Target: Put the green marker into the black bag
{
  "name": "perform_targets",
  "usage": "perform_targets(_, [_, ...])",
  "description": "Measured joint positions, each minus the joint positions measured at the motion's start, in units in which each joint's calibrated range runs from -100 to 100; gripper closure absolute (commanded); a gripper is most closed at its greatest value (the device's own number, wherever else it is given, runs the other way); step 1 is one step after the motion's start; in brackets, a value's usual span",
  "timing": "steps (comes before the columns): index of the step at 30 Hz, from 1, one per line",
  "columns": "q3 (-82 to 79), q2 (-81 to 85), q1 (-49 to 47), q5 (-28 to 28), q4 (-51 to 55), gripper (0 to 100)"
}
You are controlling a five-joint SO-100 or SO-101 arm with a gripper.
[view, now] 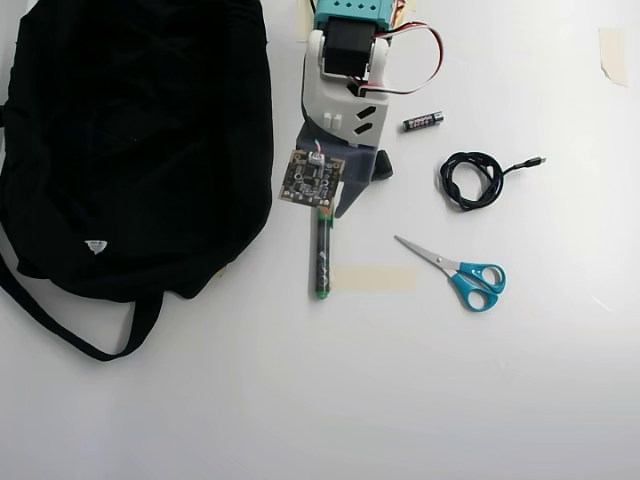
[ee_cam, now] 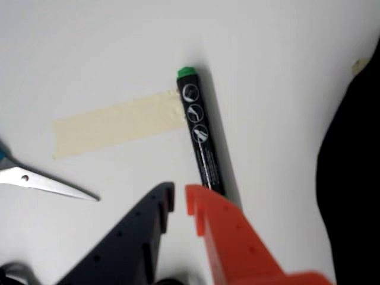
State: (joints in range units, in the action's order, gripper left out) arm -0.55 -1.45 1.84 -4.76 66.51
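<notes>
The green marker (ee_cam: pixel 202 136) lies flat on the white table, its green end (ee_cam: pixel 187 72) pointing away from me in the wrist view. In the overhead view the green marker (view: pixel 321 260) lies lengthwise just right of the black bag (view: pixel 130 140). My gripper (ee_cam: pixel 180 199) hovers over the marker's near end, the black finger (ee_cam: pixel 155 209) left of it and the orange finger (ee_cam: pixel 208 217) covering that end. The jaws stand almost together with only a thin slit, holding nothing. Only the black bag's edge (ee_cam: pixel 353 178) shows at the wrist view's right.
Blue-handled scissors (view: pixel 462 272) lie right of the marker, their blades (ee_cam: pixel 47 183) at the wrist view's left. A strip of tape (view: pixel 372 278) is stuck beside the marker. A coiled black cable (view: pixel 472 180) and a small battery (view: pixel 422 121) lie further back right.
</notes>
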Motion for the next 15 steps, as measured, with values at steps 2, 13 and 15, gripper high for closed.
perform_targets(2, [0.0,0.0,0.8,0.0,0.0,98])
perform_targets(13, [0.0,0.0,3.1,4.6,0.0,98])
perform_targets(15, [0.0,0.0,3.5,5.7,0.0,98])
